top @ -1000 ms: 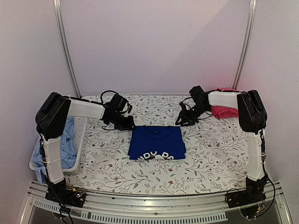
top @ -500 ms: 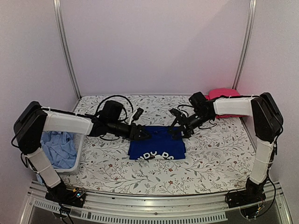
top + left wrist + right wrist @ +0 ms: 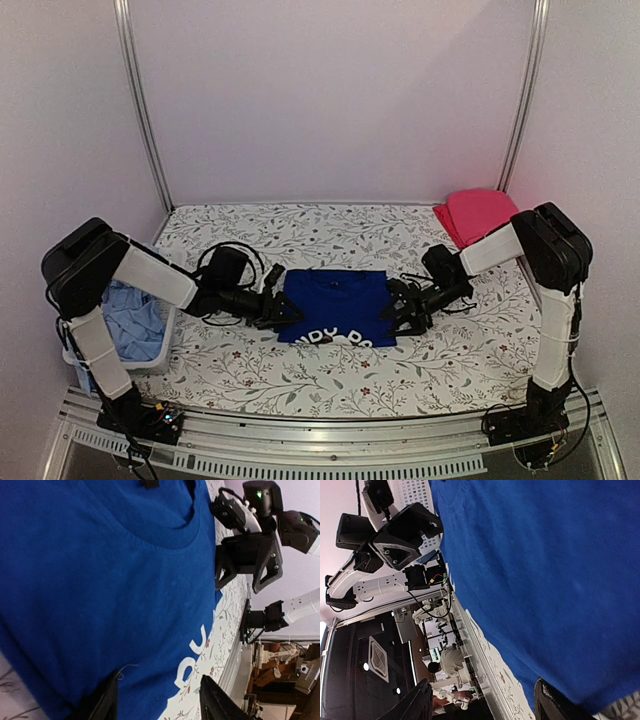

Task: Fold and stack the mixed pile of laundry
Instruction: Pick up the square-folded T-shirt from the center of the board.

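Observation:
A royal-blue shirt [image 3: 336, 303] with white print lies folded flat on the middle of the floral table cover [image 3: 300, 375]. My left gripper [image 3: 284, 312] is low at the shirt's near-left corner, open. In the left wrist view its jaws [image 3: 160, 706] straddle the shirt [image 3: 100, 570]'s printed edge, holding nothing. My right gripper [image 3: 396, 316] is at the near-right corner, also open. In the right wrist view [image 3: 485, 705] one finger hangs over the shirt [image 3: 545, 570]'s edge. A red-pink garment [image 3: 474, 213] lies back right. A light-blue shirt [image 3: 130, 318] fills the basket.
A white perforated basket [image 3: 160, 345] stands at the table's left edge, beside my left arm. Two metal uprights [image 3: 140, 110] stand against the back wall. The table's metal front rail [image 3: 330, 440] runs along the near edge.
Both arms have come down from the back of the table and moved along the blue shirt's sides to its near corners. Both grippers have opened wider. The shirt has not moved.

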